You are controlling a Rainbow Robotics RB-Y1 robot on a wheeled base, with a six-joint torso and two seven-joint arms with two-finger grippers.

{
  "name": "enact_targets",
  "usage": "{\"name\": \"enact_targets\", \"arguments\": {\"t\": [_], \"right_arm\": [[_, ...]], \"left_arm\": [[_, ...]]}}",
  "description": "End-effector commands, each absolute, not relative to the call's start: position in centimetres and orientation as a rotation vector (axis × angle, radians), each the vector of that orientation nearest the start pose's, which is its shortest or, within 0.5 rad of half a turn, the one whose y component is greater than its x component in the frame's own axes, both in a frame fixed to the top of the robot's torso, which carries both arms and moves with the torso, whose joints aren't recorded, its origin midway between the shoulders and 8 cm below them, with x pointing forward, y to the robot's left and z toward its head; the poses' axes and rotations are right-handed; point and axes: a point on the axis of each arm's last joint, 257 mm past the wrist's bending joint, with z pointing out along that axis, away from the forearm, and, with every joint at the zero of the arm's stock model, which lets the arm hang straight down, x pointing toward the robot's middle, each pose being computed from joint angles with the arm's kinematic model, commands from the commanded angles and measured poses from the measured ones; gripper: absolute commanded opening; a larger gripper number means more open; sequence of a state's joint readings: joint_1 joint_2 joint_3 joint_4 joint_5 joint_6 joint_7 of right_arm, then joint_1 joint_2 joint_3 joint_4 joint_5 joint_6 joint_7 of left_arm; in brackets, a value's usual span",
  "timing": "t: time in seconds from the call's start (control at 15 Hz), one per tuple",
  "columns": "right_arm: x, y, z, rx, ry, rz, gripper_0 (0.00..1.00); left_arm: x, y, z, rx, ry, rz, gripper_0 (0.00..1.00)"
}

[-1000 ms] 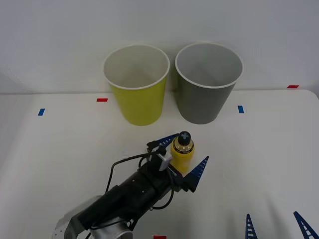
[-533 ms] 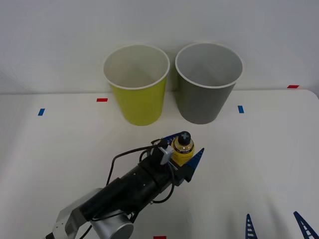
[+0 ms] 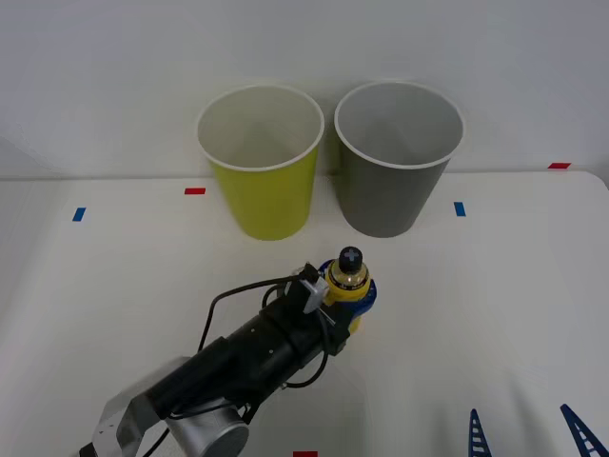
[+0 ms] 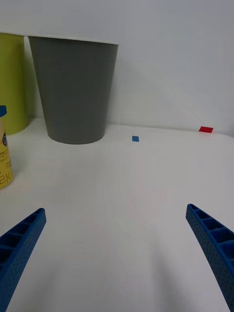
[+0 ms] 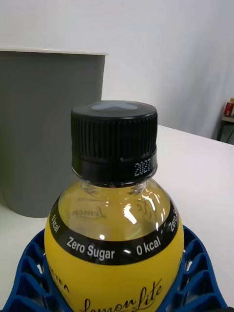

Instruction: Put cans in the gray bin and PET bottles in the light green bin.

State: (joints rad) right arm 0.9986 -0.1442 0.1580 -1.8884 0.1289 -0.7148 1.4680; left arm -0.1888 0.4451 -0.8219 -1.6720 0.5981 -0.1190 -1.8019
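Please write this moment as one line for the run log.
left gripper: shut on yellow bottle, upright on table | right gripper: open, idle | light green bin, gray bin: nothing inside

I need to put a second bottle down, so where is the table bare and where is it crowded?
Bare table lies right of the yellow bottle, running to the open right claw, and also left of the light green bin. It is crowded mid-table, where the left claw is shut on the bottle just before the gray bin.
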Motion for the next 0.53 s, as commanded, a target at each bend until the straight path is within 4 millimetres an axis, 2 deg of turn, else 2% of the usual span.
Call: {"name": "enact_targets", "arguments": {"t": [0.07,0.27,0.53], "right_arm": [[23.1,-25.4,-26.5,-0.084,1.513,-0.078,1.0],[23.1,-25.4,-26.5,-0.084,1.513,-0.078,1.0],[23.1,-25.4,-26.5,-0.084,1.513,-0.078,1.0]], "left_arm": [[43.0,-3.6,-20.3,0.747,1.478,-0.562,0.0],[43.4,-1.9,-17.6,0.785,1.528,-0.541,0.0],[43.1,1.2,-13.0,0.741,1.649,-0.563,0.0]]}}
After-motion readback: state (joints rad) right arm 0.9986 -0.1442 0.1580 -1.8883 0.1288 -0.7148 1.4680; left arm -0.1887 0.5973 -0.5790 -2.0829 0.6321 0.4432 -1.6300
